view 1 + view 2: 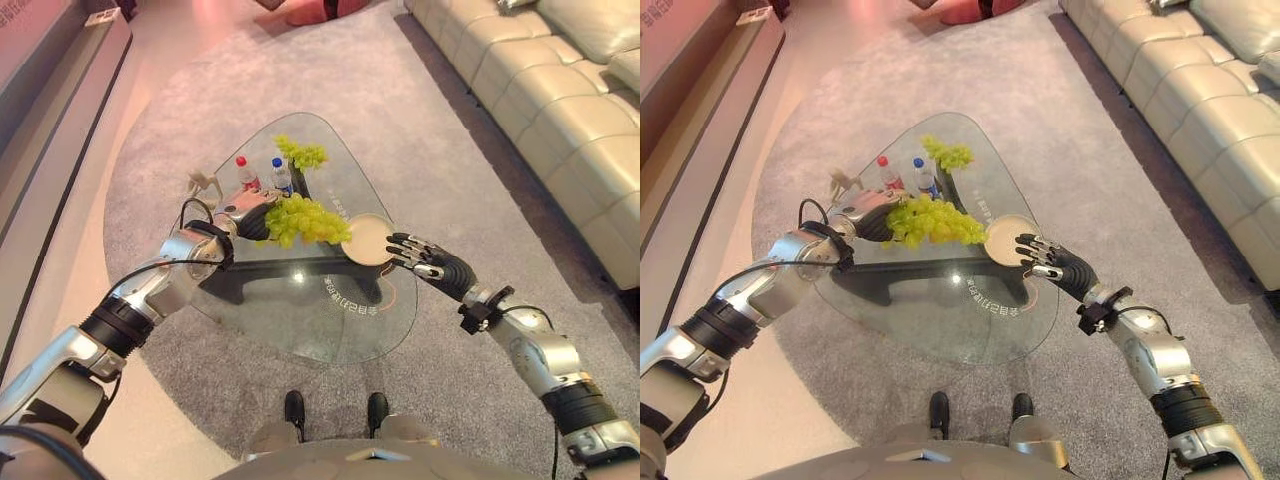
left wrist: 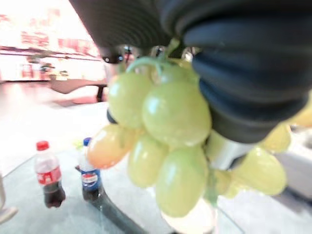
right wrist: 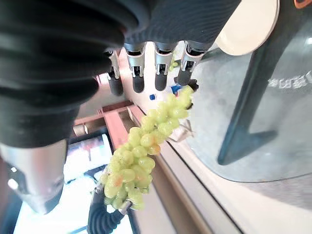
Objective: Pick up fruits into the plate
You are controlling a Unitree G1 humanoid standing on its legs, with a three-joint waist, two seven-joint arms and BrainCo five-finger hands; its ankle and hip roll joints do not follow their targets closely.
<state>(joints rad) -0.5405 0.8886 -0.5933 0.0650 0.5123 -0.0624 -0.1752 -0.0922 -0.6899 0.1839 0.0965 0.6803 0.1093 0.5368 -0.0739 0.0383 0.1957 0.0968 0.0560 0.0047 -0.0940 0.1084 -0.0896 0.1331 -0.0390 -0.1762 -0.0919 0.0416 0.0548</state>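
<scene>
Grapes (image 2: 168,141) are hanging close before the left wrist camera, a green bunch with the left robot hand (image 1: 243,212) curling round its stem end and carrying it above the glass desk (image 1: 300,325), just short of the plate (image 1: 366,240). Moving rightward: two small bottles (image 1: 263,175) and a second grape bunch (image 1: 302,153) are waiting at the desk's far side, while the plate itself is sitting empty. Right robot hand (image 1: 423,256) is hovering open-fingered well above the plate, holding nothing; judging by this, the first bunch is nearly delivered, the second untouched.
</scene>
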